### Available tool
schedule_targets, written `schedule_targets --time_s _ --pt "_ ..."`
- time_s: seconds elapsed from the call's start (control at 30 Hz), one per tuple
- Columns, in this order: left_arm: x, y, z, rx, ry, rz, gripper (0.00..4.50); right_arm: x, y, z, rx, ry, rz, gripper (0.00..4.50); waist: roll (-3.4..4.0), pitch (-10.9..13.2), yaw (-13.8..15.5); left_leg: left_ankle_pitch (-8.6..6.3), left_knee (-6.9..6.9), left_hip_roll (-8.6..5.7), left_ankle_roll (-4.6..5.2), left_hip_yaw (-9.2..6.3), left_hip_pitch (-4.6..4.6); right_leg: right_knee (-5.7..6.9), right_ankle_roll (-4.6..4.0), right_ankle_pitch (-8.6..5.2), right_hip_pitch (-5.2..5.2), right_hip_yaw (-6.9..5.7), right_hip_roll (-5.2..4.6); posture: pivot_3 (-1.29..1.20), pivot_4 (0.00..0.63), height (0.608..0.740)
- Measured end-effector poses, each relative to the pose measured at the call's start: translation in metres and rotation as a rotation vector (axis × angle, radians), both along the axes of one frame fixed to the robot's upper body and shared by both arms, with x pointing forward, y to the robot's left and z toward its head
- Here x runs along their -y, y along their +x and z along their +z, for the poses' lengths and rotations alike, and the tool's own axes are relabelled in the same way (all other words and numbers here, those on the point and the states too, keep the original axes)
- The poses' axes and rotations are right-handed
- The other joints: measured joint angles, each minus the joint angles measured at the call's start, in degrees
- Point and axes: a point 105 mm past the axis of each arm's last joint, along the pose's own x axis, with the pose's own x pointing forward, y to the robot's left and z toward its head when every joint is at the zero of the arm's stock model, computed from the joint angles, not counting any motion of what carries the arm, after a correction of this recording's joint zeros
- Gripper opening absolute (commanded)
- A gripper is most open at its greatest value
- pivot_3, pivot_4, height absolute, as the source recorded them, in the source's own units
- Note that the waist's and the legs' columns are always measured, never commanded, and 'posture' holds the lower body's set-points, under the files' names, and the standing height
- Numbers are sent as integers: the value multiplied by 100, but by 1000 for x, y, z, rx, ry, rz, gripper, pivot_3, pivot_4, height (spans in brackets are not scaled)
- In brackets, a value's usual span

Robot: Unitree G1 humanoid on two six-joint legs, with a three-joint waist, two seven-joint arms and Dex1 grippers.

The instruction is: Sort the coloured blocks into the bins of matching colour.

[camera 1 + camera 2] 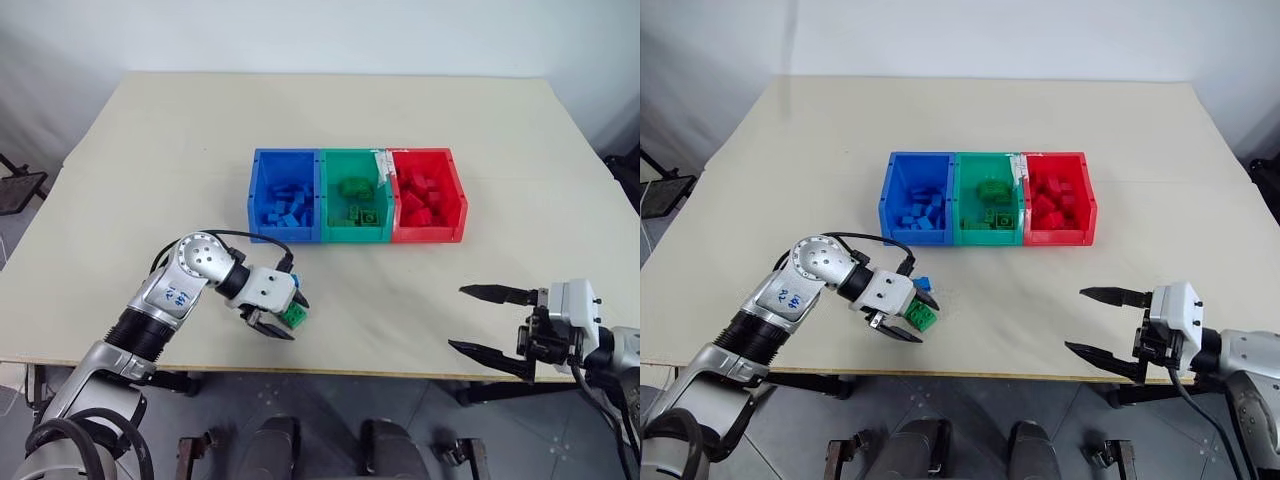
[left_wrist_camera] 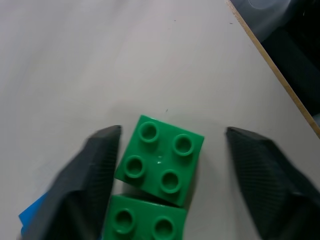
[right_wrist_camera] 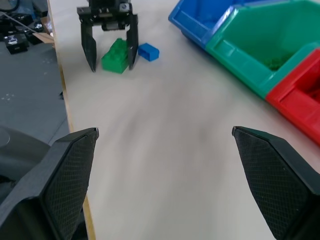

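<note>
Landmark: the bins (image 1: 357,238), three open boxes joined in a row on the table (image 1: 150,140), blue on the robot's left, green in the middle, red on the right
Blue bin contents: blue bricks (image 1: 290,208)
Green bin contents: green bricks (image 1: 356,200)
Red bin contents: red bricks (image 1: 420,198)
Writing: a white tag (image 1: 383,163) sits on the rim between the green and red bins, its text too small to read
Green block (image 2: 160,161): on the table nearer the robot than the blue bin, close to the table's near edge; it looks like two studded pieces
Blue block (image 3: 148,52): just beside the green block, on its bin side
Left gripper (image 1: 279,315): jaws part-closed around the green block, one finger at its side, a gap at the other; a firm grip cannot be told
Right gripper (image 1: 493,319): jaws spread wide and empty, at the near edge, well right of the red bin
</note>
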Motion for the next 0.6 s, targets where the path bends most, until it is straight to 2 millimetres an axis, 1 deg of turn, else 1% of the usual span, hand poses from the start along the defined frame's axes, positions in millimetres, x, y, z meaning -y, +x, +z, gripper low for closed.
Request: schedule_targets --time_s 0.07,0.1,0.2,0.33,0.43,0.5,0.6 --pt "0 0 0 1 1 2 1604 -3 1 -2 -3 15 4 4500 0 0 -3 0 0 -1 0 0 0 0 0 0 0 0 0 0 150 740" --pt "0 0 0 1 1 3 1485 -4 2 -3 -4 20 3 4500 0 0 -4 0 0 -1 0 0 0 0 0 0 0 0 0 0 150 740" --pt "1 1 1 -7 -15 13 1499 -4 2 -3 -2 20 1 4500 0 0 -3 0 0 -1 0 0 0 0 0 0 0 0 0 0 150 740" --pt "15 5 15 -65 -170 81 1499 -5 5 -3 7 64 -34 4500 0 0 -10 1 2 2 1 -5 -3 6 2 1 0 0 0 0 150 740" --pt "23 13 34 -128 -337 164 1499 -1 6 -3 20 107 -108 4500 0 0 -8 1 2 2 0 -7 -3 34 2 1 -4 -1 0 0 150 740" --pt "28 20 47 -139 -413 199 1499 1 6 -1 38 133 -149 4500 0 0 -1 2 4 0 -1 -8 -3 36 2 1 -4 -1 -1 0 150 740" --pt "39 41 78 -93 -544 284 1499 4 9 5 82 188 -224 4500 -3 1 4 3 9 -5 0 -9 -3 41 4 2 -3 1 -2 0 150 740"
